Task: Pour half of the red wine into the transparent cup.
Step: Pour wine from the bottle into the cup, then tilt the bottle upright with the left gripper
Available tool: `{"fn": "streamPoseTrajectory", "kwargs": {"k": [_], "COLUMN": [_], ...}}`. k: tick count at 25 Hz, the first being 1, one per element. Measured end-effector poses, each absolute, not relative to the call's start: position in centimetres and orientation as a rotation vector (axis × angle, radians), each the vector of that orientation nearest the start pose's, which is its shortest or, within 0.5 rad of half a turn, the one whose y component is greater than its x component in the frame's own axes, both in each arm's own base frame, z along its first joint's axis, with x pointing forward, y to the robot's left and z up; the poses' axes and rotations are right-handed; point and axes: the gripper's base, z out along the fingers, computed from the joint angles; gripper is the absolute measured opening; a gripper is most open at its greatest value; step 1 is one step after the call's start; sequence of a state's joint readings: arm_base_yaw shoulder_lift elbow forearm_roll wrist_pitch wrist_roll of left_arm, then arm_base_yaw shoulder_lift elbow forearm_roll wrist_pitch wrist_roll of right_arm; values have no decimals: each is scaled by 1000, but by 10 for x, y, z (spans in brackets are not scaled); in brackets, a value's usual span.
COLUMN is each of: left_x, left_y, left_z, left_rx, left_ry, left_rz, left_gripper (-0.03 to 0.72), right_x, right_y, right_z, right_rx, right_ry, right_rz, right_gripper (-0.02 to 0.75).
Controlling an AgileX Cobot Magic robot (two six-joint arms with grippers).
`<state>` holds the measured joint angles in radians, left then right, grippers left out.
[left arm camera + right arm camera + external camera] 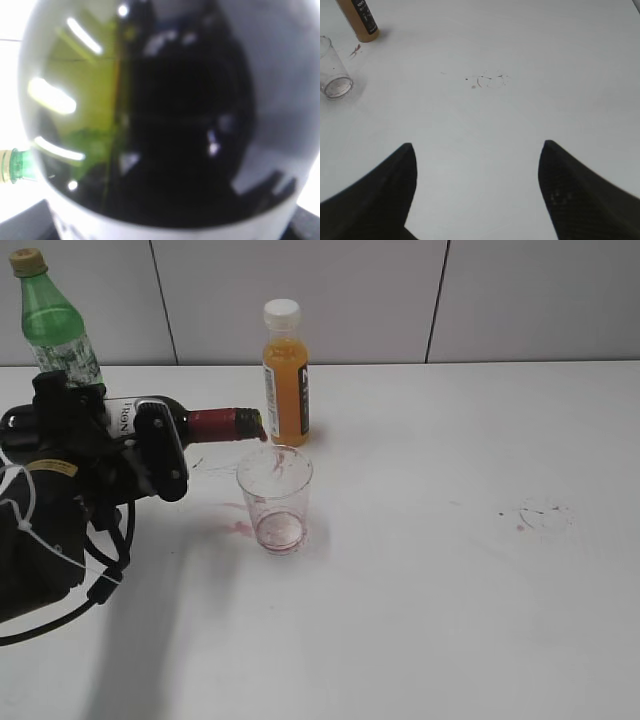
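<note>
Wine bottle [150,420] held roughly horizontal by the left gripper [140,455], clamped around its body; red-foil neck is pointed toward the transparent cup [275,498]. Bottle mouth is seen just above the cup's rim, on its near-left side. A trace of red wine [279,533] is noted at the cup's bottom; no stream can be made out at the mouth. Cup stands upright on the white table [450,590].

Relative to the cup: orange juice bottle [285,372] is stood just behind it; green plastic bottle [55,325] is set well behind and to the left, past the gripper; a small reddish smear [240,528] is seen on the table just beside its base; faint marks [545,515] are seen well to its right.

Left wrist view is filled by the dark bottle glass [165,125], blurred.

Right gripper [476,190] is held wide apart over bare table, nothing between its fingers [570,195]; cup [334,70] is seen well off to its upper left.
</note>
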<state>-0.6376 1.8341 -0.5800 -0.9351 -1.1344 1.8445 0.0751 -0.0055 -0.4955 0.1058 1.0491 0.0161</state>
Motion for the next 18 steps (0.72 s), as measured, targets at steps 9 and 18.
{"fn": "streamPoseTrajectory", "kwargs": {"k": [9, 18], "left_x": [275, 276], "left_y": [-114, -115], "left_z": [148, 148], "left_rx": [1220, 1277], "left_ry": [1503, 1461], "left_rz": [1263, 1296], "left_gripper": [539, 539], "right_x": [-6, -6], "right_y": [8, 8], "right_z": [277, 277], "right_rx": [-64, -64], "right_ry": [2031, 2031], "right_rz": [184, 184], "right_gripper": [571, 571]}}
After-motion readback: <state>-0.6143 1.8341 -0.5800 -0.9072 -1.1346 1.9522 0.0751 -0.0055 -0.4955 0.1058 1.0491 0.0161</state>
